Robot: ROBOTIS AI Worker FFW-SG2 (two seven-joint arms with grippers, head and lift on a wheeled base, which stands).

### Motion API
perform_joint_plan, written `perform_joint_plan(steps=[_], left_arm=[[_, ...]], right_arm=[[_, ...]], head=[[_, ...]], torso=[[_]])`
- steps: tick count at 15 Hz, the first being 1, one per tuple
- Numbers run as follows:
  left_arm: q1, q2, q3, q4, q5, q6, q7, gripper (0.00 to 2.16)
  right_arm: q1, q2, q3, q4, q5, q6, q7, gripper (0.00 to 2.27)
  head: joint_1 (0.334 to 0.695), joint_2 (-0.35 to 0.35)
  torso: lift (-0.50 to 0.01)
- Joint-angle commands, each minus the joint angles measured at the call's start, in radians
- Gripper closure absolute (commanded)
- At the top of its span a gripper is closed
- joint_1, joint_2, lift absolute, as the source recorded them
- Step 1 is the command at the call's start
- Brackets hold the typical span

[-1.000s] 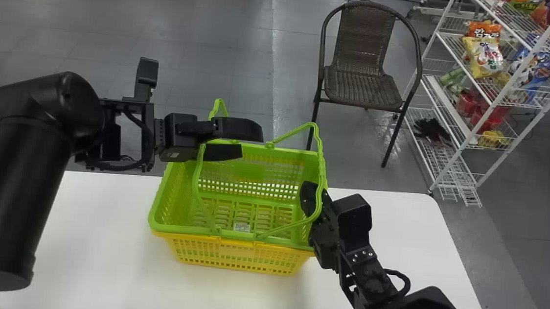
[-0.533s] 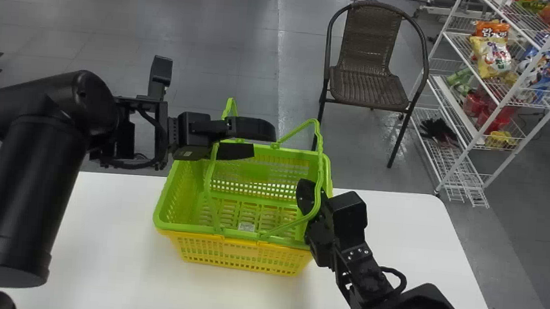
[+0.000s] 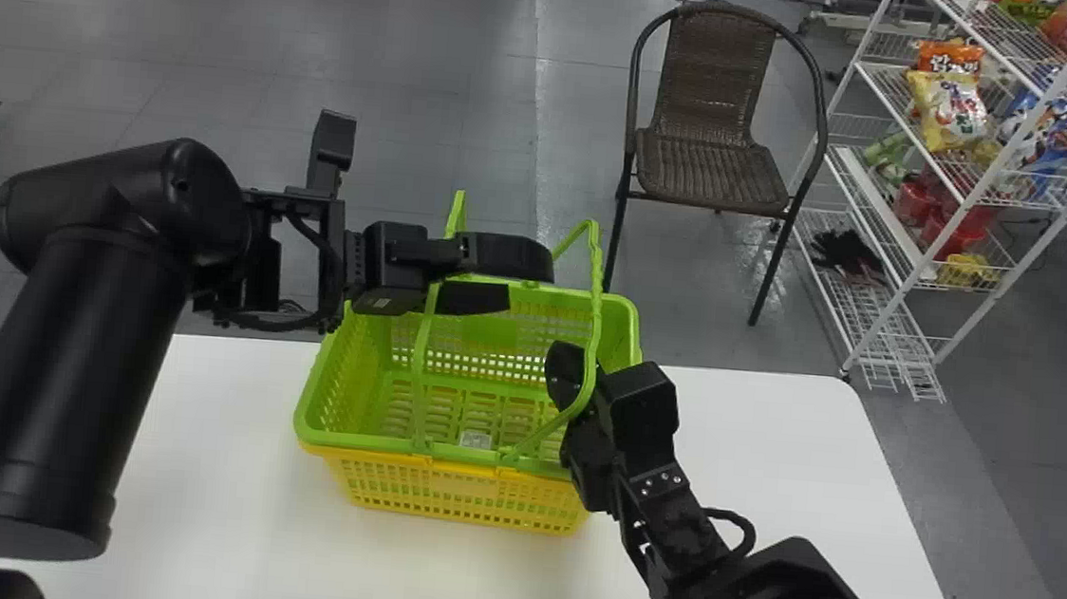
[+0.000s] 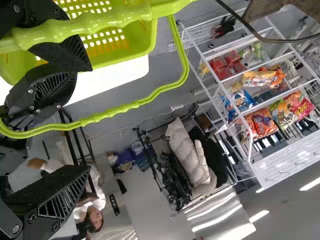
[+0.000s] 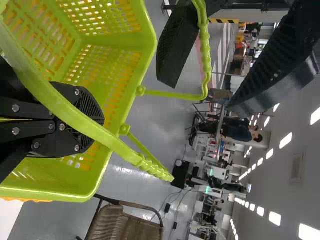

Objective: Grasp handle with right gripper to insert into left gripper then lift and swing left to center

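Observation:
My left gripper (image 3: 504, 280) stands open above the left part of the green basket (image 3: 318, 421). The left handle (image 3: 421, 353) passes by its finger bases; in the left wrist view, the thick left handle (image 4: 90, 24) crosses over one finger of my left gripper (image 4: 65, 125). At the basket's right side, my right gripper (image 3: 566, 373) looks shut, with the right handle (image 3: 592, 342) lying across it and tilted toward the right. In the right wrist view, the same handle (image 5: 85, 117) runs diagonally in front of my right gripper (image 5: 92, 125); whether it is pinched is unclear.
The green basket is nested on a yellow one (image 3: 465, 504), which stands on the white table (image 3: 240, 524) near its far edge. A wicker chair (image 3: 715, 171) is behind it, and a white wire shelf (image 3: 841, 267) with snack bags stands at the back right.
My right gripper has moved left, and the right handle has swung left with it. The left arm has shifted right, while its gripper has stayed open.

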Motion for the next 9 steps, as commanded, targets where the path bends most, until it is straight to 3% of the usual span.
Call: perform_joint_plan(steps=[1,9], left_arm=[[0.0,0.0,-0.003,0.0,0.0,0.0,0.0,0.12],[0.002,0.0,-0.003,0.002,0.002,-0.003,0.0,0.12]], right_arm=[[-0.004,0.005,0.013,0.0,0.002,0.004,0.0,2.1],[-0.016,0.025,0.073,0.006,0.028,0.01,-0.005,2.1]], head=[[0.695,-0.066],[0.695,-0.03]], torso=[[0.0],[0.0]])
